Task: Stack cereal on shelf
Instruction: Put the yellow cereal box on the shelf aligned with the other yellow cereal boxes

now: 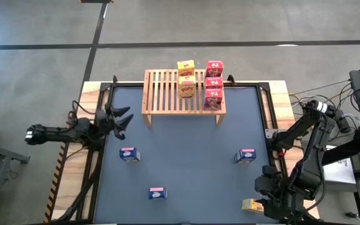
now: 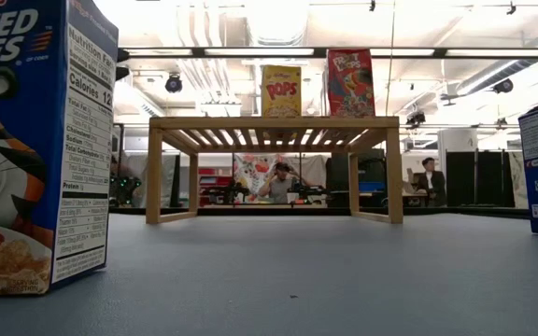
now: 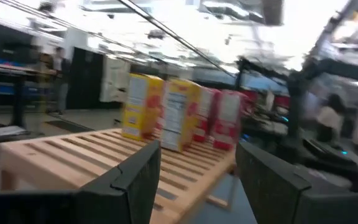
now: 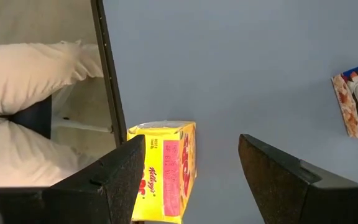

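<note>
The shelf (image 1: 183, 92), a slatted wooden rack, stands at the table's far middle. On it stand two yellow cereal boxes (image 1: 187, 78) and three red ones (image 1: 214, 83) in a row. Three blue boxes stand on the mat (image 1: 129, 154) (image 1: 157, 193) (image 1: 245, 155). A third yellow box (image 4: 166, 171) stands upright at the near right corner. My right gripper (image 4: 191, 146) hovers open above it, one finger over its edge. My left gripper (image 3: 197, 155) is open at the table's left (image 1: 122, 120), pointing toward the shelf, with nothing between its fingers.
The mat's dark frame rail (image 4: 107, 74) runs close beside the upright yellow box, with a person's legs in pale trousers beyond it. In the low view a blue box (image 2: 35, 149) stands very near the camera. People sit in the room behind the shelf (image 2: 278, 182).
</note>
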